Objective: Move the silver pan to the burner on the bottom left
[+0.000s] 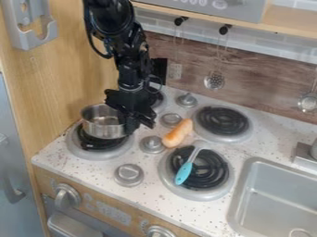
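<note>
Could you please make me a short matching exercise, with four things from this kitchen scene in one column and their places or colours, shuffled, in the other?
Column one:
1. Silver pan
2. Blue and grey utensil
3. Bread-like item
4. Slotted skimmer

Column two:
a. Golden-brown
b. Hanging in front of the back wall
c. At the bottom left burner
d. Lying across the bottom right burner

Right pairs: 1-c, 2-d, 3-a, 4-b

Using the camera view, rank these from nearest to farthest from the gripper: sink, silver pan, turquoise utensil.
1. Silver pan: just left of the gripper.
2. Turquoise utensil: on the lower right burner.
3. Sink: at the picture's lower right corner.
</note>
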{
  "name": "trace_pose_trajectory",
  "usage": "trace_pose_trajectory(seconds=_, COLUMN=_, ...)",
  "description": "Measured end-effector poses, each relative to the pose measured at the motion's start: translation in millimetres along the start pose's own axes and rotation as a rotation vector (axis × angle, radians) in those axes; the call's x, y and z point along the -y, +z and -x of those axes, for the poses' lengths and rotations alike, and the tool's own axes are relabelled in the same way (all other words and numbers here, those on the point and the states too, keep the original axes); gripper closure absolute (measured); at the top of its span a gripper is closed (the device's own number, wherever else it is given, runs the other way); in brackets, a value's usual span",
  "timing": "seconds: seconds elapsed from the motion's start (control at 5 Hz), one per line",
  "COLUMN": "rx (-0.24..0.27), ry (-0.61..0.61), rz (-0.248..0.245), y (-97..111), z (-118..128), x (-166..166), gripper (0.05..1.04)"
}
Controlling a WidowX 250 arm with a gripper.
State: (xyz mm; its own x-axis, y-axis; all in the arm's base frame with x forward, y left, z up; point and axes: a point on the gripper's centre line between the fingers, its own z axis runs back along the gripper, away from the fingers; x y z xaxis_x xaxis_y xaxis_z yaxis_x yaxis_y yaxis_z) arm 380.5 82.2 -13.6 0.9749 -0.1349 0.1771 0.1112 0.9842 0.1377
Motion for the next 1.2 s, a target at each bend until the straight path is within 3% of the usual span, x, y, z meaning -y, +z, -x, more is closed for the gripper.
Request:
trace_pose_trajectory(seconds=0.4, rx=-0.011, ry=-0.005, rz=0.023, y=-16, z=-12, x=0, gripper=1.019)
trace_pose_trajectory(seconds=0.8, rx=-0.013, ry=0.059, rz=0.009, y=-18, z=-13, x=-4, gripper=0.991)
trace_pose_trajectory(seconds=1.0, rx=-0.044, ry=0.122, rz=-0.001, y=-19, z=-5, x=-14, gripper=0.817)
trace_pose_trajectory(seconds=1.2, rx=-0.072, ry=0.168, rz=-0.018, y=-19, z=0, x=-19, gripper=0.544)
